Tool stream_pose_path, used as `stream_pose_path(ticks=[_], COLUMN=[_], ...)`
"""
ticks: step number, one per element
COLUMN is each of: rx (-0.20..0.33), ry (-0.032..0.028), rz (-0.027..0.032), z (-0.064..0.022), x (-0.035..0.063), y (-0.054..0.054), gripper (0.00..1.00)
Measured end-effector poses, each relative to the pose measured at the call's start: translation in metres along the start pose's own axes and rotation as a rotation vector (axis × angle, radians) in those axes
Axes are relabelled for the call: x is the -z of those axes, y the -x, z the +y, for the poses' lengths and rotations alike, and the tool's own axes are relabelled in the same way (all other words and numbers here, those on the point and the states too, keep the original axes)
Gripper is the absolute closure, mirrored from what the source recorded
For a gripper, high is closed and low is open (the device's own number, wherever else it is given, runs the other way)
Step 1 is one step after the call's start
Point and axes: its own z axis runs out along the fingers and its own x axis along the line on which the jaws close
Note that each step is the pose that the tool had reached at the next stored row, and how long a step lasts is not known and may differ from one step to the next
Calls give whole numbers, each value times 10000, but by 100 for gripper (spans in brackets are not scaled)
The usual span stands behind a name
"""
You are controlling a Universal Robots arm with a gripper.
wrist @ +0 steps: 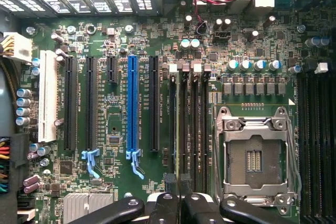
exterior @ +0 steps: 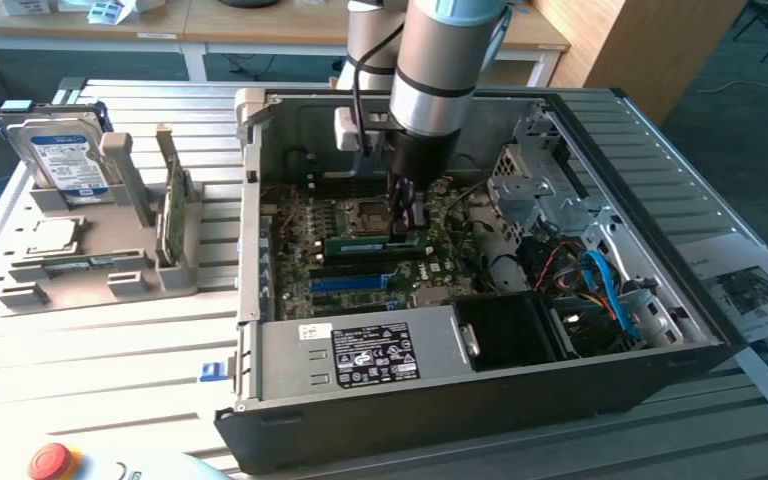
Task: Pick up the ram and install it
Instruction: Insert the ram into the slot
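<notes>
**Exterior view.** The arm reaches down into the open computer case (exterior: 491,400), centre of the frame. The gripper (exterior: 408,215) stands over the motherboard (exterior: 301,262). The ram (exterior: 368,243) is directly at its tips: a slim green stick on edge, lying along a memory slot. Toward the exterior view's left, outside the case, a grey holder (exterior: 157,278) carries a hard drive (exterior: 71,160) and a wider green card (exterior: 171,205).

**Wrist view.** The fingertips (wrist: 170,183) of the gripper (wrist: 178,182) stand close together, with only a narrow gap. In that gap lies a thin edge that is probably the ram (wrist: 178,129) seen end-on, so the jaws appear closed on it. It lines up with one of the black memory slots between the blue slot (wrist: 132,103) and the CPU socket (wrist: 254,156). Whether it is fully seated cannot be determined.

**Handling.** By its look, the ram is light, stiff and thin.
- It is likely to tolerate pressure along its top edge.
- It is likely to tolerate bending or twisting poorly.
- The chips and contact edge are fragile.
- Grip across the two flat faces, near mid-length.
- Keep the stick square to the slot.
</notes>
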Motion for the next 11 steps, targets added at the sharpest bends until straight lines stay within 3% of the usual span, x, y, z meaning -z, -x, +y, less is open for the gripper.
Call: stream_pose_path(ticks=[11], rx=[5], ry=[-1], rz=[0], z=[-1], x=[-3], y=[-23], gripper=[88])
